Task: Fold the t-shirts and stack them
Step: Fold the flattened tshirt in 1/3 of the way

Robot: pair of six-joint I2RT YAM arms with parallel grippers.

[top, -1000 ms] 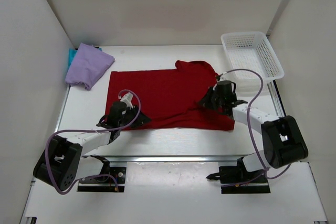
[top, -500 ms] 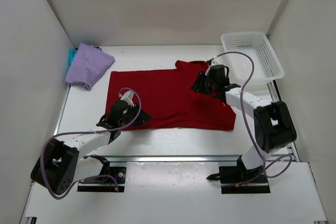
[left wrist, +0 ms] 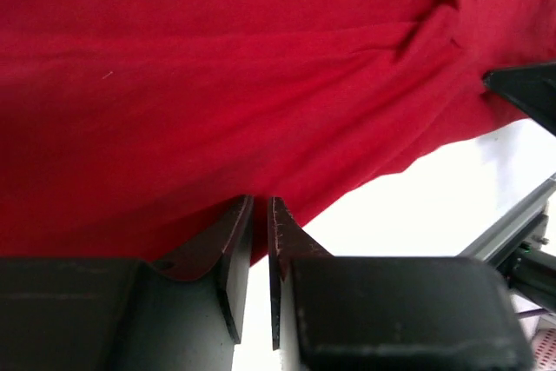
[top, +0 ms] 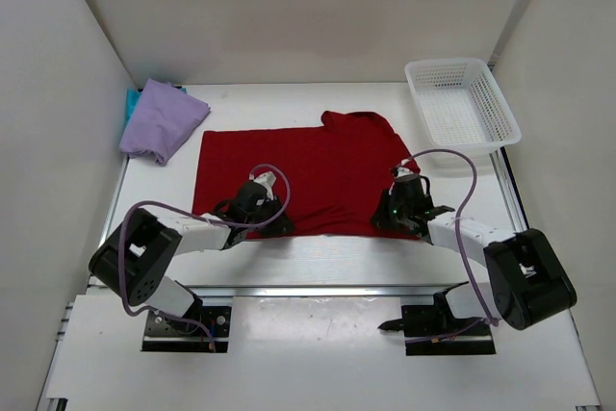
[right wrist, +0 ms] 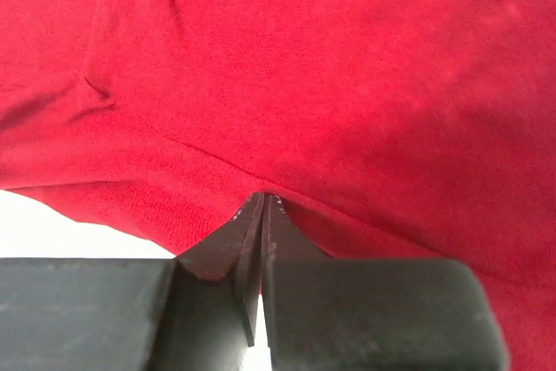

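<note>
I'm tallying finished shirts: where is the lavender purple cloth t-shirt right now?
Top external view: the lavender purple cloth t-shirt lies at the far left, over a teal cloth t-shirt, left of the spread deep red cloth t-shirt.

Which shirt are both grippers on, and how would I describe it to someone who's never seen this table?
In the middle of the white table, between the mesh basket at far right and the bundled lavender shirt and teal shirt at far left, lies the deep red t-shirt. The left gripper and right gripper pinch its near hem. It alone is red and spread flat.
</note>
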